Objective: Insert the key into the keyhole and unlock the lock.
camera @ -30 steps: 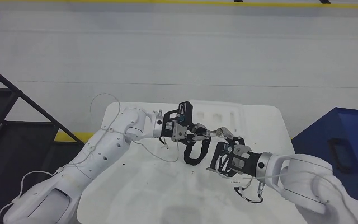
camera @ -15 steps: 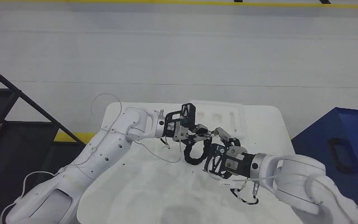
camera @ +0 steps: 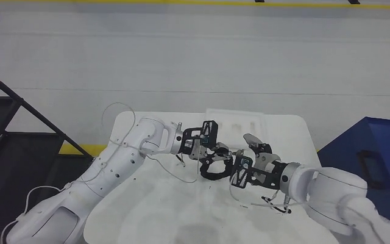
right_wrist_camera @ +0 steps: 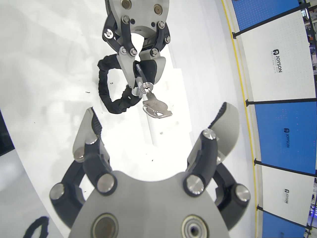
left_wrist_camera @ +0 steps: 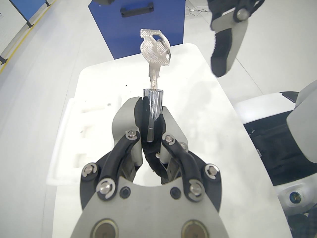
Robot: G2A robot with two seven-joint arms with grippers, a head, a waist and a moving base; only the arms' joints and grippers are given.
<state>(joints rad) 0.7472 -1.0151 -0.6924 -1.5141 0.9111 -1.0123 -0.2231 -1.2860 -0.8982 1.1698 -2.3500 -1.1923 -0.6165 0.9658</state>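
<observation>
My left gripper (left_wrist_camera: 150, 115) is shut on the lock's chrome cylinder (left_wrist_camera: 153, 102), held above the table. The silver key (left_wrist_camera: 155, 48) sticks out of the keyhole with its blade in the cylinder. The lock's black cable loop (right_wrist_camera: 109, 87) hangs below the left gripper (right_wrist_camera: 143, 75). In the right wrist view the key (right_wrist_camera: 156, 107) juts toward my right gripper (right_wrist_camera: 158, 120), which is open with nothing between its fingers, a short way off the key's head. In the top view both grippers meet over the table's middle, the cable loop (camera: 213, 171) between them.
A white foam tray (camera: 237, 125) with recesses lies at the table's far side. A blue cabinet (left_wrist_camera: 138, 15) stands past the table (camera: 152, 207) edge. Thin cables trail by each arm.
The right gripper has begun to close and drawn back slightly. The left gripper with the lock has shifted a little toward the right arm.
</observation>
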